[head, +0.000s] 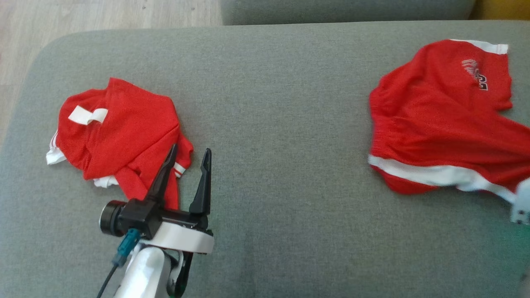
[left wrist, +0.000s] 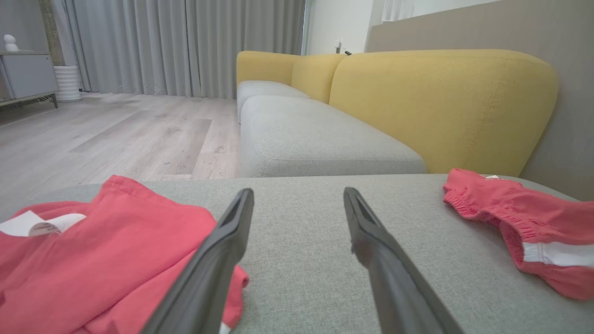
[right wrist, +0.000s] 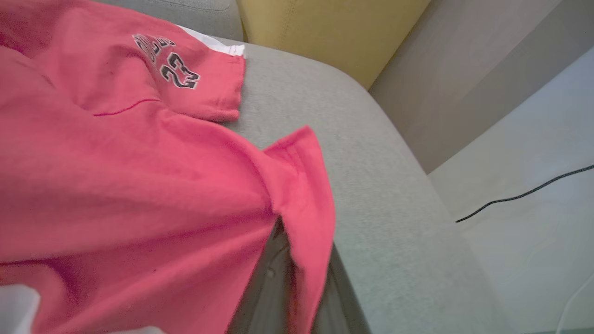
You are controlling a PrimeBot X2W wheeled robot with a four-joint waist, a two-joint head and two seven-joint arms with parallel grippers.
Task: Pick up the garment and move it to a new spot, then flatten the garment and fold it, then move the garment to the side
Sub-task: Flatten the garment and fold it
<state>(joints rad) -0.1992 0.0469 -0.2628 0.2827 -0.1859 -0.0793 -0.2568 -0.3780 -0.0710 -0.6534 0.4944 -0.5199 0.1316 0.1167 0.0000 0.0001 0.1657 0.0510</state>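
Observation:
Red shorts (head: pixel 439 120) with a white stripe and a "23" print lie spread at the right end of the grey cushion (head: pixel 281 124). In the right wrist view the shorts (right wrist: pixel 139 162) drape over my right gripper (right wrist: pixel 299 278), whose dark fingers (right wrist: pixel 271 287) are shut on a fold of the cloth. A pale part of that arm (head: pixel 521 207) sits at the shorts' lower right corner. A second red garment (head: pixel 120 132) with a white label lies bunched at the left. My left gripper (head: pixel 188 159) stands open at its right edge, holding nothing, with one finger (left wrist: pixel 218 260) over the cloth (left wrist: pixel 93 260).
The cushion's rounded edges drop to a wood floor (head: pixel 83 16) at the far left. A yellow sofa back (left wrist: pixel 441 106) and another grey seat (left wrist: pixel 315 139) stand beyond. A black cable (right wrist: pixel 524 195) lies on the floor past the right edge.

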